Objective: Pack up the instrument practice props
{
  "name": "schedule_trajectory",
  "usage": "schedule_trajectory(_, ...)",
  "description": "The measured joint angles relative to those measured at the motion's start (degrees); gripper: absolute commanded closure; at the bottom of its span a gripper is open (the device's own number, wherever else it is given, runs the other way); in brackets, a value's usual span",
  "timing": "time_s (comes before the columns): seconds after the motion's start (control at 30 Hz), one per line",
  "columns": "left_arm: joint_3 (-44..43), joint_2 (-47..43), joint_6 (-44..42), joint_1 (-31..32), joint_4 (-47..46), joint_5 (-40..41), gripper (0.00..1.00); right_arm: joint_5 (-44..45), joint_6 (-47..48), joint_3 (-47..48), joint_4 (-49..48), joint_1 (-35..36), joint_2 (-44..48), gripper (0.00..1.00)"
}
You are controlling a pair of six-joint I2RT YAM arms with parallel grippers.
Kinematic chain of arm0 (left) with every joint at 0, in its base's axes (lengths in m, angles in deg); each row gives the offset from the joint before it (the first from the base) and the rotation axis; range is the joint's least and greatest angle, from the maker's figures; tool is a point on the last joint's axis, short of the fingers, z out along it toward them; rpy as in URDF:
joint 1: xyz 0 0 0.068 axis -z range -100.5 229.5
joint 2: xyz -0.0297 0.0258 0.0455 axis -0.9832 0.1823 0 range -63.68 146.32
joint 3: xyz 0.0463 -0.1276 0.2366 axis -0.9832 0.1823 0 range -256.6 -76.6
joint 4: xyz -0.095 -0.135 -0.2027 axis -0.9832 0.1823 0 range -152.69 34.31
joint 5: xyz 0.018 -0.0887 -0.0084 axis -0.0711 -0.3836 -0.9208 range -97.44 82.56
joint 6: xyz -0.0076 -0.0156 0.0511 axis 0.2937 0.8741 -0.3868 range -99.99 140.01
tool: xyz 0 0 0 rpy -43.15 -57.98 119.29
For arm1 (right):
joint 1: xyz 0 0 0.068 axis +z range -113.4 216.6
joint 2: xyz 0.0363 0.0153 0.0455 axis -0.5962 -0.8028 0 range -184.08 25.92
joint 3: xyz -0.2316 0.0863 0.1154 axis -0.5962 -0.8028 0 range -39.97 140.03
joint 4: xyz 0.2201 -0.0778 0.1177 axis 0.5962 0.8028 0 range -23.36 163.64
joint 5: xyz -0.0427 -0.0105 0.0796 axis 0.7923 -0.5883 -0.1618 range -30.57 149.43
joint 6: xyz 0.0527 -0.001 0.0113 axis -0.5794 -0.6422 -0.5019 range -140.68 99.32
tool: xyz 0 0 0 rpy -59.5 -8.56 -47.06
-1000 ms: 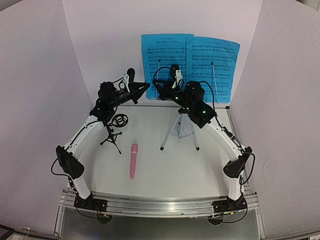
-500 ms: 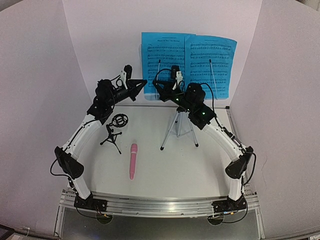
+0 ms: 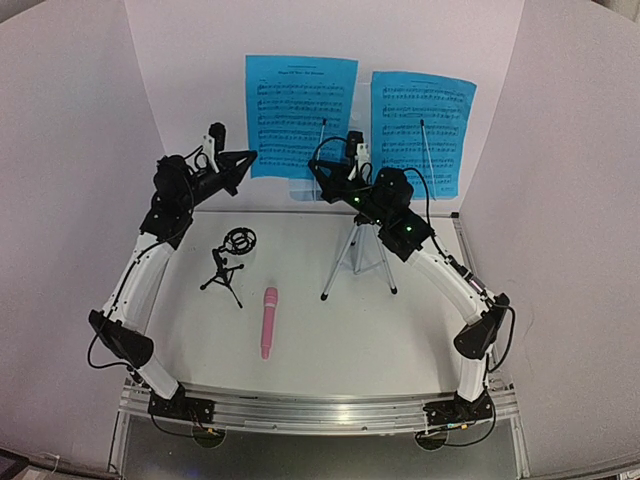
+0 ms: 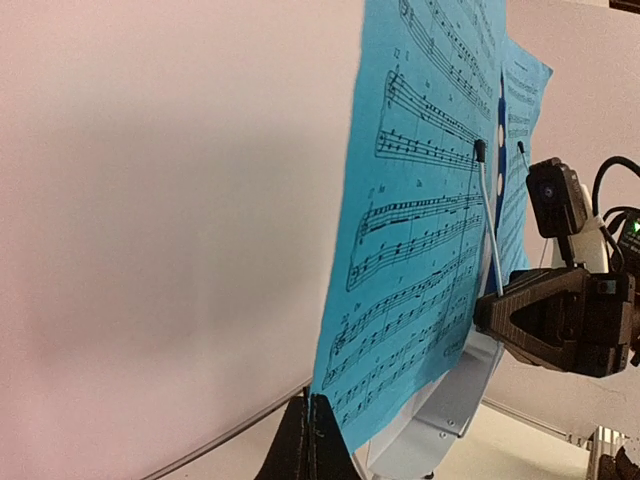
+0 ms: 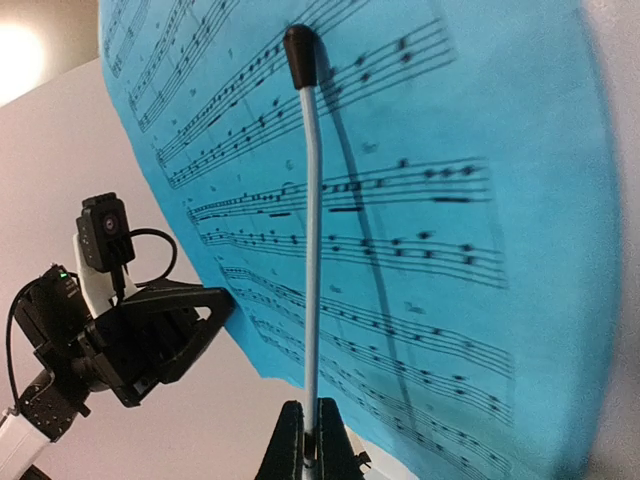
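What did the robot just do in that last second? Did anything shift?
The left gripper, shut on the left blue music sheet, carried it leftward and a little up, opening a gap to the right sheet. The right gripper kept its hold at the foot of the music stand's page-holder wire. The pink microphone, small black mic stand and silver tripod stayed put.

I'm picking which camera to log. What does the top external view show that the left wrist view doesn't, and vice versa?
Only top external: the pink stick microphone, the small black tripod mic stand and the music stand's silver tripod legs. Only left wrist: a close-up of the left gripper shut on the left edge of a blue sheet-music page, near its lower corner. Both: that page, the second blue page, and the right gripper at the stand's thin page-holder arm.
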Motion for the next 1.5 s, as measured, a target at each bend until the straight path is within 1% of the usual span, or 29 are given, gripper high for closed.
schedule_trajectory(0.17, 3.95, -5.66, 0.03, -3.92, 2.21, 0.49, 1.0, 0.13, -0.13, -0.19, -0.09, 0.0, 0.09, 1.0)
schedule_trajectory(0.53, 18.82, -21.6, 1.41, -12.61, 9.67, 3.52, 1.0, 0.13, -0.09, -1.47, -0.95, 0.0, 0.77, 1.0)
schedule_trajectory(0.73, 19.67, -26.06, 2.01, -20.15, 17.41, 2.8, 1.0, 0.11, -0.07, -1.52, -0.89, 0.0, 0.86, 1.0)
schedule_trajectory(0.87, 19.26, -27.56, -0.26, -23.33, 28.57, 3.53, 1.0, 0.05, -0.07, -1.75, -1.01, 0.0, 0.94, 1.0)
schedule_trajectory(0.93, 19.02, -27.71, -1.77, -25.28, 34.43, 5.09, 1.0, -0.04, -0.08, -1.75, -1.05, 0.0, 0.94, 1.0)
schedule_trajectory(1.03, 17.06, -26.48, -3.01, -30.52, 44.15, 7.5, 1.0, -0.23, -0.11, -1.75, -1.06, 0.0, 0.94, 1.0)
schedule_trajectory(1.17, 11.54, -21.28, -3.14, -37.69, 52.89, 9.32, 1.0, -0.57, -0.13, -1.73, -1.06, 0.0, 0.94, 1.0)
schedule_trajectory(1.27, 9.18, -17.54, -3.46, -40.23, 58.8, 10.49, 1.0, -0.59, -0.13, -1.71, -1.03, 0.0, 0.94, 1.0)
schedule_trajectory(1.4, 9.78, -14.42, -4.19, -42.25, 65.12, 10.45, 1.0, -0.64, -0.15, -1.4, -0.93, 0.0, 0.76, 1.0)
schedule_trajectory(1.5, 12.41, -14.0, -4.92, -47.03, 67.27, 9.82, 1.0, -0.74, -0.32, -1.27, -0.95, 0.0, 0.59, 1.0)
